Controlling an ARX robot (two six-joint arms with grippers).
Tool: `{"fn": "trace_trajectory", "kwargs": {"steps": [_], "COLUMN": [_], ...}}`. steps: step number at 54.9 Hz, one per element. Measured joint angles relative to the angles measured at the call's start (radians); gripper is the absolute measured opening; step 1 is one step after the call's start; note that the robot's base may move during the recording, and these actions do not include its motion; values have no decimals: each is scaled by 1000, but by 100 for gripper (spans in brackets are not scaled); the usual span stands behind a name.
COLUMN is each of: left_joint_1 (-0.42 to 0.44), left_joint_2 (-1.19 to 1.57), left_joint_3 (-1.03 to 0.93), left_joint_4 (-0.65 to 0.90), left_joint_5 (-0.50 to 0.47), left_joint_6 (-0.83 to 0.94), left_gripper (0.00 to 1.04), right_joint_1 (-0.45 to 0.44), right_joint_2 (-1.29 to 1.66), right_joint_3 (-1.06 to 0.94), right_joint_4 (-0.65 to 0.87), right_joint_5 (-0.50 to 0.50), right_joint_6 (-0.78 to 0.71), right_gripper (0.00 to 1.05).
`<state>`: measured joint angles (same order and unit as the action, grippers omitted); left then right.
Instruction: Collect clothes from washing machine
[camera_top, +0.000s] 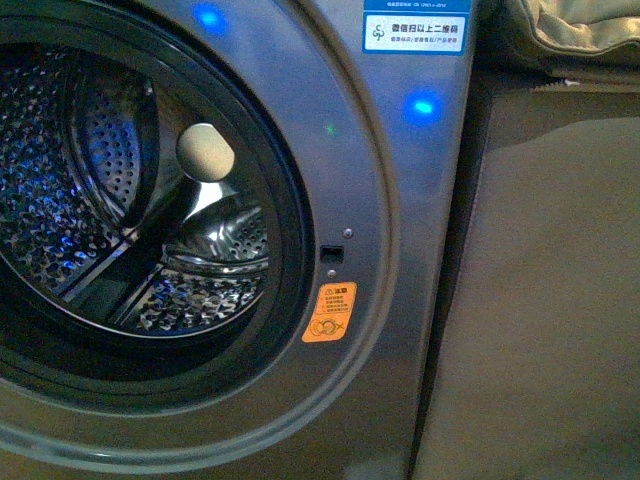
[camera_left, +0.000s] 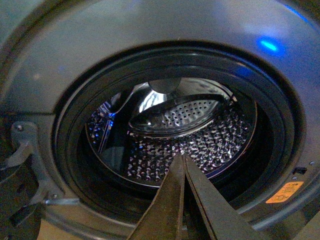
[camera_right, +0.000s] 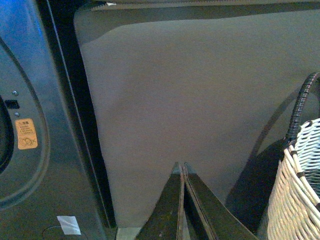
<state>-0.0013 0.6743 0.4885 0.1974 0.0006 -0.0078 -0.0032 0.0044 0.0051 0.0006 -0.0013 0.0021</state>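
The grey washing machine (camera_top: 400, 200) fills the front view, its round black-rimmed porthole open onto the perforated steel drum (camera_top: 80, 230). No dark garment shows in the drum or anywhere else. Neither arm shows in the front view. My left gripper (camera_left: 182, 156) is shut and empty, its tips pointing at the drum (camera_left: 200, 145) from just outside the black rim. My right gripper (camera_right: 180, 166) is shut and empty, facing the tan cabinet (camera_right: 190, 90) to the right of the washing machine (camera_right: 30, 150).
An orange warning sticker (camera_top: 330, 312) sits on the front panel beside the porthole. The door hinge (camera_left: 30, 150) shows beside the opening. A white woven basket (camera_right: 300, 190) with a dark handle stands next to the cabinet. Beige fabric (camera_top: 580, 30) lies on top of the cabinet.
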Motion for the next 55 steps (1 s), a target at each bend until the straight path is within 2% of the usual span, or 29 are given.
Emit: {"fn": "trace_trajectory", "kwargs": {"steps": [20, 55], "left_joint_1": [0, 0], "left_joint_2": [-178, -381], "left_joint_3": [-279, -427], "left_joint_4": [84, 35], "left_joint_5": [0, 0], "left_joint_6": [1, 1], "left_gripper": [4, 4], "right_joint_1": [0, 0], "right_joint_2": [0, 0], "right_joint_3": [0, 0], "right_joint_4": [0, 0], "right_joint_5": [0, 0], "right_joint_6": [0, 0], "right_gripper": [2, 2]}}
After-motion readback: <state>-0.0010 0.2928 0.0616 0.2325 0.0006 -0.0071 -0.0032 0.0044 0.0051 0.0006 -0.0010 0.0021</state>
